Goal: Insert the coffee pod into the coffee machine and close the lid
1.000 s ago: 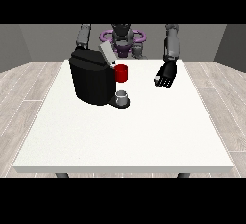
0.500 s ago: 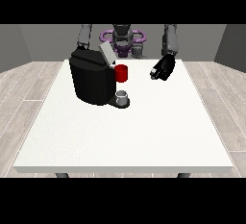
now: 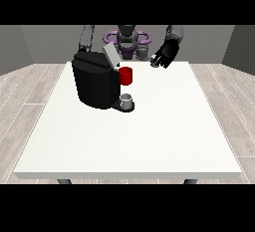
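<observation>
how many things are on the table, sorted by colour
black: 1, the coffee machine with its lid raised
red: 1, the red part at the machine's front
grey: 1, the small cup on the machine's base
total: 3

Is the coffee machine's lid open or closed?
Open: the grey lid stands tilted up above the black coffee machine.

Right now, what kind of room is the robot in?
Probably a plain test room set up like a kitchen corner: a big white table, a black coffee machine with a small cup, grey walls and a wood-look floor.
</observation>
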You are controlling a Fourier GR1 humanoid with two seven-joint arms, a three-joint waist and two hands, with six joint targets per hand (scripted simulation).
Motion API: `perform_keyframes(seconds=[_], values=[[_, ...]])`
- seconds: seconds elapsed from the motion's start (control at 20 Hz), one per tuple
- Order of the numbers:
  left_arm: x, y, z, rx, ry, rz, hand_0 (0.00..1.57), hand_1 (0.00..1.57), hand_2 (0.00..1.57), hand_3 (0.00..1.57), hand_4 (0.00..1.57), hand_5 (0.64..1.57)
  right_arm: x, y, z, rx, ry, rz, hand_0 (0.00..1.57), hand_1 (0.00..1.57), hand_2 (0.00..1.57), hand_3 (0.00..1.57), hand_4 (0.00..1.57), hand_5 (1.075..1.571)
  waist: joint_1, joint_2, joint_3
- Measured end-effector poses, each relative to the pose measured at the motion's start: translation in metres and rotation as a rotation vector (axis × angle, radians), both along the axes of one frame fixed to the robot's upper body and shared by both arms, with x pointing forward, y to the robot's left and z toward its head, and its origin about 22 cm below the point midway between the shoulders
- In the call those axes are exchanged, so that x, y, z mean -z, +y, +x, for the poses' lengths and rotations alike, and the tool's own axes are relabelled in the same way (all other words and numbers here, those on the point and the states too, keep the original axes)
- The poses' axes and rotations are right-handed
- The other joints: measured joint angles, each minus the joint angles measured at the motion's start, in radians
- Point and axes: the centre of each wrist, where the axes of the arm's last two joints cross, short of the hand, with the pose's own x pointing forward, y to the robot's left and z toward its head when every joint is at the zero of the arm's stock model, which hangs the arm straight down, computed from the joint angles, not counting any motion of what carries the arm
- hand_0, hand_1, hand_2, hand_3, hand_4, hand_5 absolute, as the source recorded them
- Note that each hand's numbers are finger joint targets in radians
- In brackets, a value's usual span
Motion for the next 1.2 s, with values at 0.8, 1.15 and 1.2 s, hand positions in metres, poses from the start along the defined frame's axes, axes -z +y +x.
perform_keyframes(seconds=[0.8, 1.15, 1.2], values=[[-0.09, -0.021, 0.028, -0.055, -0.055, -0.092, 1.26, 1.26, 1.29, 1.27, 0.49, 1.571, -0.037, 0.025, 0.019, -0.081, -0.095, 0.042, 0.0, 0.0, 0.0, 0.0, 0.0, 1.571, -0.115, 0.011, -0.0003], [-0.134, -0.014, 0.034, -0.098, -0.135, -0.093, 1.22, 1.22, 1.29, 1.24, 0.48, 1.571, -0.067, 0.025, 0.032, -0.098, -0.181, 0.026, 0.0, 0.0, 0.0, 0.0, 0.0, 1.571, -0.174, 0.088, -0.0004], [-0.139, -0.012, 0.034, -0.101, -0.143, -0.094, 1.22, 1.22, 1.28, 1.23, 0.48, 1.571, -0.072, 0.024, 0.034, -0.097, -0.191, 0.026, 0.0, 0.0, 0.0, 0.0, 0.27, 1.571, -0.177, 0.099, -0.0003]])
